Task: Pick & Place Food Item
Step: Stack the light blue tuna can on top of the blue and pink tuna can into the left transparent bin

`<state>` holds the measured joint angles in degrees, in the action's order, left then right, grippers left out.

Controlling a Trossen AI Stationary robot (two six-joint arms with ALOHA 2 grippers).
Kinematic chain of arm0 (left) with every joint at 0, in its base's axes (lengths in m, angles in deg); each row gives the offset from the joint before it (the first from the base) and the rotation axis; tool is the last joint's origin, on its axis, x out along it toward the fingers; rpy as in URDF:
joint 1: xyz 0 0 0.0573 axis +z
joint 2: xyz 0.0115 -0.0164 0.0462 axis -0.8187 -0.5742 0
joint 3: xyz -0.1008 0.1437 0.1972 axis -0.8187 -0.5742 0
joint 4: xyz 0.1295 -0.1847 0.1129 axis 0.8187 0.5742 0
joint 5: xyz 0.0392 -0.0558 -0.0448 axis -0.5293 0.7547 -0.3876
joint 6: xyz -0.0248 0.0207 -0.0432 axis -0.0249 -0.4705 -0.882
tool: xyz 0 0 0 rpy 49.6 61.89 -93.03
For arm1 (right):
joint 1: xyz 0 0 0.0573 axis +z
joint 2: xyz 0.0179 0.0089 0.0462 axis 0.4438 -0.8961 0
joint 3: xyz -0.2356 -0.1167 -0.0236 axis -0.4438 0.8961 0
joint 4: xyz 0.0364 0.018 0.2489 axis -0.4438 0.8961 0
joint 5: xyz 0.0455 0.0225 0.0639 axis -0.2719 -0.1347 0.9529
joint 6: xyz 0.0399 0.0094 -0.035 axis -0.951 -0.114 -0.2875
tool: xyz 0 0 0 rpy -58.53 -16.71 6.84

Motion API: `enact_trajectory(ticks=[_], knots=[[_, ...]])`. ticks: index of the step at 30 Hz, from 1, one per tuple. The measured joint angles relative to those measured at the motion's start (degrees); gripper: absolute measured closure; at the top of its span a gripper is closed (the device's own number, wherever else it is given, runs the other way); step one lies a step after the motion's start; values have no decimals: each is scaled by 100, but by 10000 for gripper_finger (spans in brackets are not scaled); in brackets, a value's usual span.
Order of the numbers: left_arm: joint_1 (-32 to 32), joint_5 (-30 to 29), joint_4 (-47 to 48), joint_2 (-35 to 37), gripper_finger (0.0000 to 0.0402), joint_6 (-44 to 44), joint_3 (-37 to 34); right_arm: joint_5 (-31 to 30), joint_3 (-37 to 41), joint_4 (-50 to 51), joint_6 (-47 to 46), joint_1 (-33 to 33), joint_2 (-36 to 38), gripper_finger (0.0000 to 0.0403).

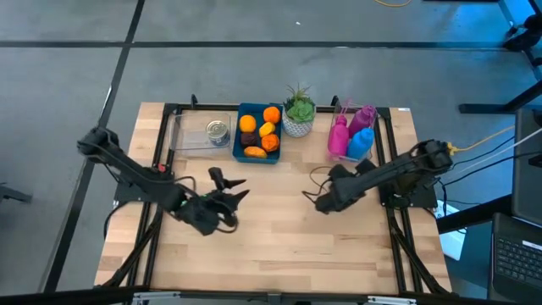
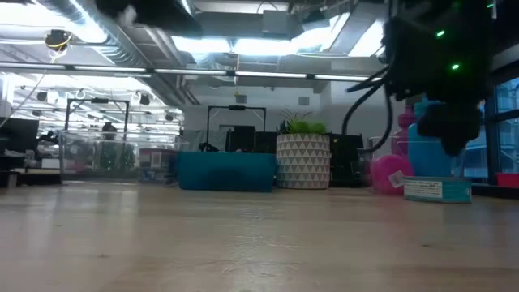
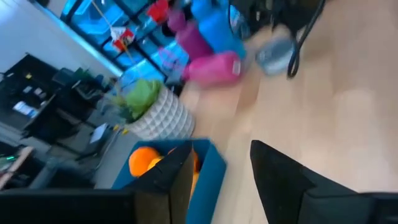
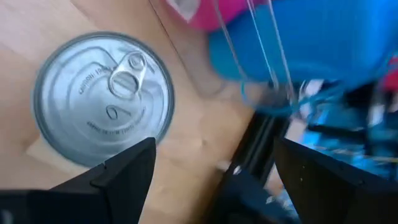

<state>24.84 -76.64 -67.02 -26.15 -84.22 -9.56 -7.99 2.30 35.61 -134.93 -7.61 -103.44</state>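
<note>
— What's over on the left side?

— The left gripper (image 1: 241, 187) hovers above the bare wooden table (image 1: 279, 237), in front of the clear tray (image 1: 186, 135). Its fingers stand apart with nothing between them.

— And in the tray?

— One tin (image 1: 218, 131), upright, at the tray's right end. Just beside it is the blue bin (image 1: 240, 135) with the oranges (image 1: 271, 114) inside, all still lying in it.

— Next along?

— A potted plant (image 1: 298, 114) in a white patterned pot, then a pink bottle (image 1: 339, 140) lying on its side and a blue bottle (image 1: 360, 142) standing beside it in a clear plastic bin at the back.

— The right side?

— The right gripper (image 1: 315, 201) hangs low over the table in front of those bottles, fingers spread wide and empty. Its wrist view looks down on a second tin (image 4: 102, 99), pull-tab up, standing on the wood just beside the bottles. That tin lies ahead of the fingers, not between them.

— Touching it?

— No, clear of it.
</note>
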Motion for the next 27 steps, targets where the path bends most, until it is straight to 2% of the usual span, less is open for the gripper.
enact_trajectory(ticks=[3,8,13,22,27], knots=[[-134,-38,-76,288,253,-60,-47,203,269,-405,-390,89,370,82],[-168,-61,134,374,258,-270,-64,772,484,-926,-254,-24,565,82],[-222,-43,361,206,259,-602,-64,864,594,-1534,-32,-93,565,82],[-319,-218,359,98,261,-568,-64,762,781,-2522,198,-235,564,82],[-360,-219,375,98,261,-585,-64,1064,778,-3506,660,-288,560,82]])
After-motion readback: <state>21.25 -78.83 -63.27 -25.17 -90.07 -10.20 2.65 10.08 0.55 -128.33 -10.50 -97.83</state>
